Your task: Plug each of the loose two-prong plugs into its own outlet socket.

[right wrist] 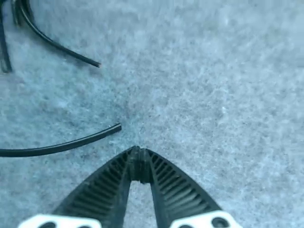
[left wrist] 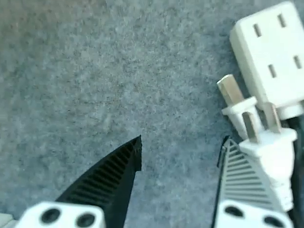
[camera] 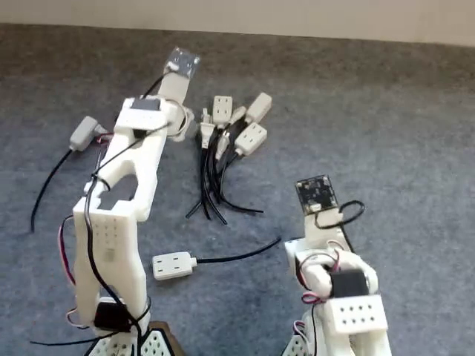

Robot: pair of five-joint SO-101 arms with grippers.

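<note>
My left gripper is open just above the grey carpet, with nothing between its fingers. A white two-prong plug lies right against the outer side of one finger. A second plug and a white outlet block lie just beyond it. From above, the left arm stretches out to the bundle of plugs and outlet blocks. One loose outlet block lies between the arms. My right gripper is shut and empty, low over bare carpet.
Black cords fan out toward the arms from the bundle. Two cut cord ends lie near the right gripper. A grey adapter on a black cord sits far left. Carpet on the right is open.
</note>
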